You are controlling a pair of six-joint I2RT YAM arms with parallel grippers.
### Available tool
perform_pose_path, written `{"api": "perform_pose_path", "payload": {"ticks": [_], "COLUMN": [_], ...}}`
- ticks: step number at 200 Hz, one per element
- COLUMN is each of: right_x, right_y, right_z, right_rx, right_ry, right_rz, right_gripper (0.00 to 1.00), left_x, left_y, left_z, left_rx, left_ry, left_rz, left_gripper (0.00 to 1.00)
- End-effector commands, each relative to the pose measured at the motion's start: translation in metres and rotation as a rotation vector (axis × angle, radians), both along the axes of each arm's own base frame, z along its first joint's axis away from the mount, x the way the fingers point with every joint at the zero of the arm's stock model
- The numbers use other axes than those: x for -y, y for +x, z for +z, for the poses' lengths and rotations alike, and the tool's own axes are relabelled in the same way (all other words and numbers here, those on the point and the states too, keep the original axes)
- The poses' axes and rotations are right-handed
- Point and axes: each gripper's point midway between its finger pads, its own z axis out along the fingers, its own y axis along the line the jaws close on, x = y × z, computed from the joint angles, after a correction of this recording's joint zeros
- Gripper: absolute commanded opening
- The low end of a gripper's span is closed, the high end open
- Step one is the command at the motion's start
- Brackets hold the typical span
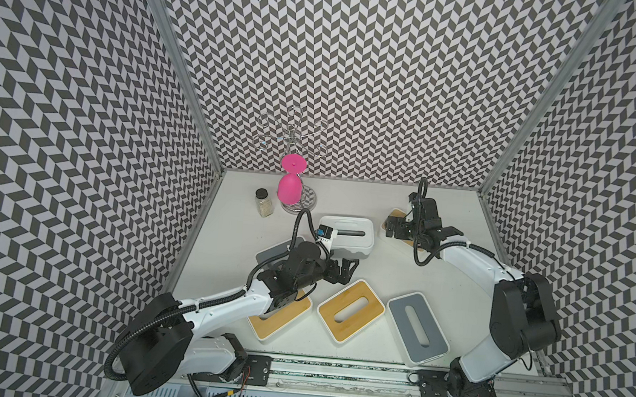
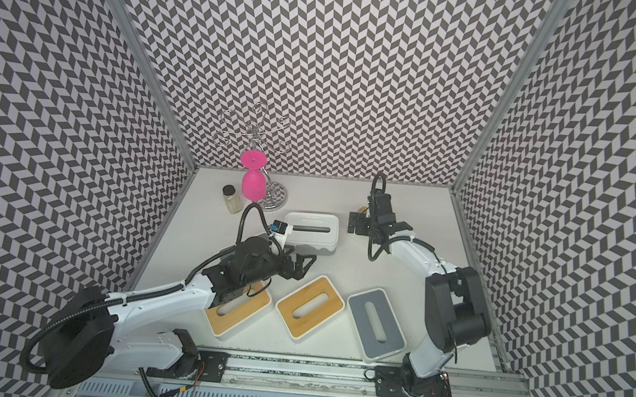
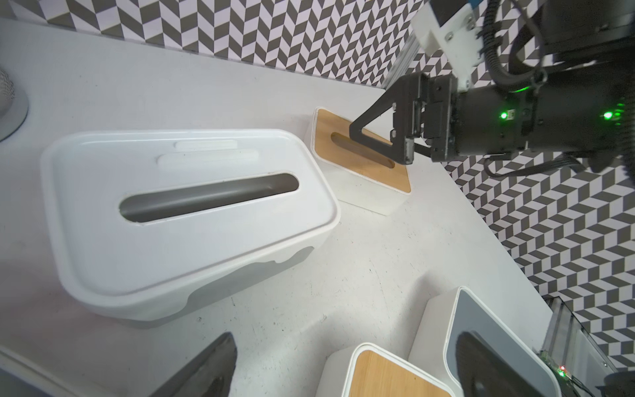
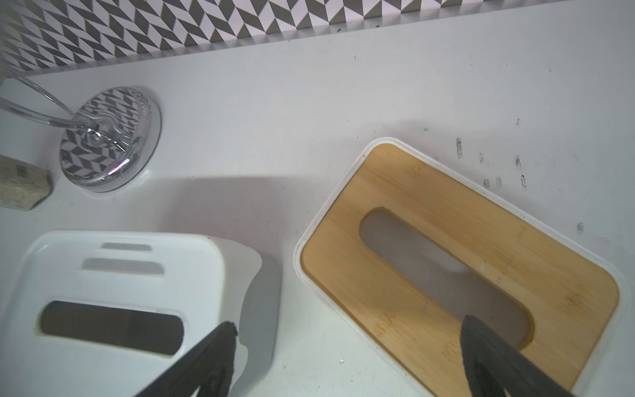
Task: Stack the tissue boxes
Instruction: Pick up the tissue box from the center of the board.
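A white table is being ringed by zigzag walls, with the tissue boxes lying unstacked on it. The left gripper is being held wide open and empty beside the white box. The right gripper is being held likewise above a bamboo box, mostly hidden in both top views but shown plainly in the right wrist view.

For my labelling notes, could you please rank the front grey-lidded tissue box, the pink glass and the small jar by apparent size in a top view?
Largest: front grey-lidded tissue box.
Then: pink glass.
Smallest: small jar.
Nearness favours the box, but the order is clear.
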Motion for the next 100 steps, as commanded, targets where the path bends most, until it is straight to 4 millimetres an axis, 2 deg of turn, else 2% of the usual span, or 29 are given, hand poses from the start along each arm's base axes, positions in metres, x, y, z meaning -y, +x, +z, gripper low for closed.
{"api": "perform_pose_path", "payload": {"ticks": [1,39,100], "right_x": [0.007,-0.004,0.002], "right_y": [0.012,0.021,0.035], "right_z": [-0.007,-0.023,-0.045], "right_rx": [0.011,-0.042,-0.086], "right_ry": [-0.028,0.008,-0.018], "right_rz": [-0.004,0.036,0.004], "right_gripper": [1.0,0.99,1.0], "left_x": [0.002,-0.004,-0.012], "left_y": [-0.005,-0.001,-0.007], "left_z": [0.016,0.013,0.017], "left_rx": [0.11,0.145,0.211], "left_ry": [-0.031,-0.003,-0.014], "left_rz": [-0.043,-0.019,-0.017], "left_gripper": [1.0,0.99,1.0]}}
